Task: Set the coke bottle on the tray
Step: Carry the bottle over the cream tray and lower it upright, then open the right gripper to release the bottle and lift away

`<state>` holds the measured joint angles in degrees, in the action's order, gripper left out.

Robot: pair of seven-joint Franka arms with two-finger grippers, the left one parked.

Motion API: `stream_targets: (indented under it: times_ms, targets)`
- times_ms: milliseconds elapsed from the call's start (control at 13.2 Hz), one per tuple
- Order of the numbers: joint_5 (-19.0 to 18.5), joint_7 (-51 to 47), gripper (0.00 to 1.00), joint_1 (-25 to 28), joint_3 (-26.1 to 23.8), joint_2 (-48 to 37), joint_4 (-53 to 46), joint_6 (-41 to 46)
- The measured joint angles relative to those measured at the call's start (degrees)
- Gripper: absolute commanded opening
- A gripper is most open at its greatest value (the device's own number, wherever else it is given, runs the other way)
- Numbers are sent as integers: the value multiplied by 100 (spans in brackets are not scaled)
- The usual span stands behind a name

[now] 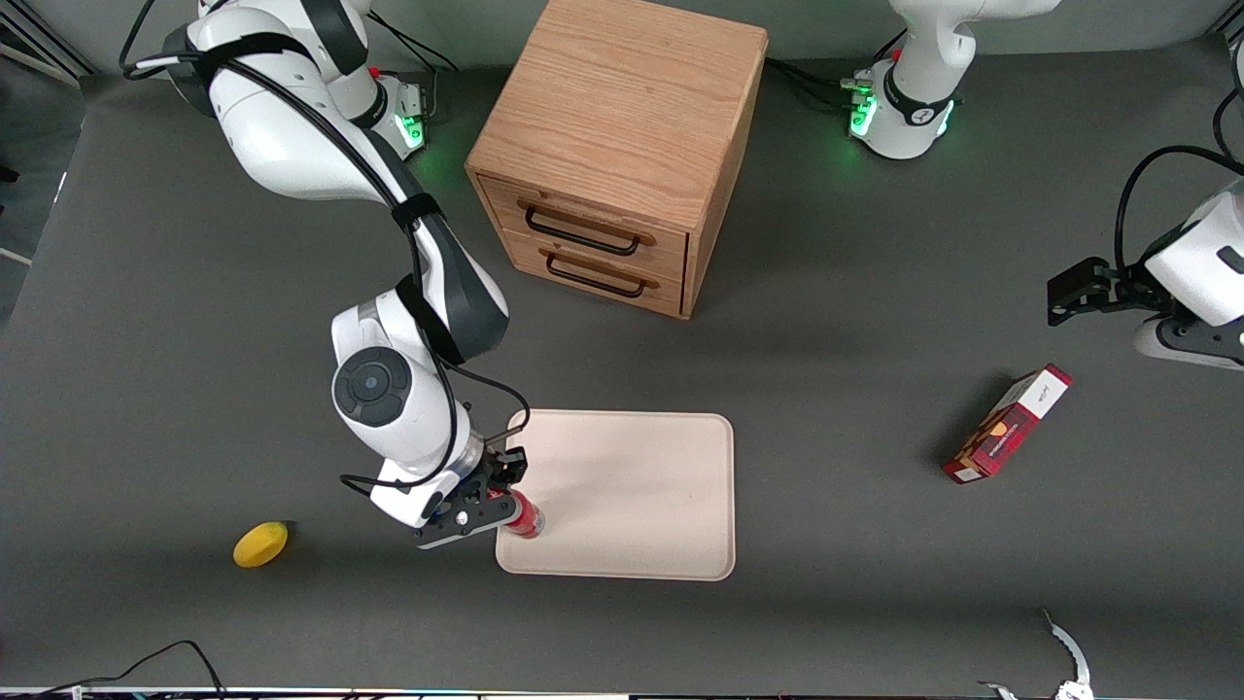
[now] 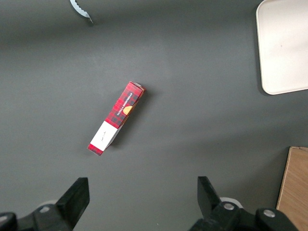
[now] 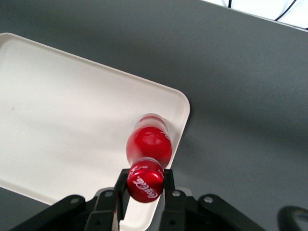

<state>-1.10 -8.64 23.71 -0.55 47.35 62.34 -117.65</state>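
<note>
The coke bottle [image 1: 526,516], small and red with a red cap, stands upright at the corner of the cream tray [image 1: 632,486] that is nearest the front camera at the working arm's end. My right gripper [image 1: 512,506] is above it, shut on its cap. In the right wrist view the gripper [image 3: 144,185] has one finger on each side of the cap, and the bottle's body [image 3: 149,142] and clear base sit over the tray [image 3: 72,120], just inside its rim. I cannot tell whether the base rests on the tray.
A yellow lemon [image 1: 260,543] lies on the table toward the working arm's end. A wooden drawer cabinet [image 1: 622,146] stands farther from the front camera than the tray. A red carton [image 1: 1008,424] lies toward the parked arm's end, also in the left wrist view [image 2: 117,118].
</note>
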Motion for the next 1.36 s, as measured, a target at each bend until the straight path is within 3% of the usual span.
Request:
stream_targets:
  times_ms: [227,303,455,606,758,1364]
  targets:
    - [0,0,0,0,2,87,-25,-78]
    - [0,0,6,0,3,89,-26,-79]
    - [0,0,39,0,3,90,-26,-84]
    - [0,0,82,0,5,90,-26,-90]
    - [0,1,96,0,6,90,-32,-110]
    - [0,0,99,-2,25,77,-134,-132]
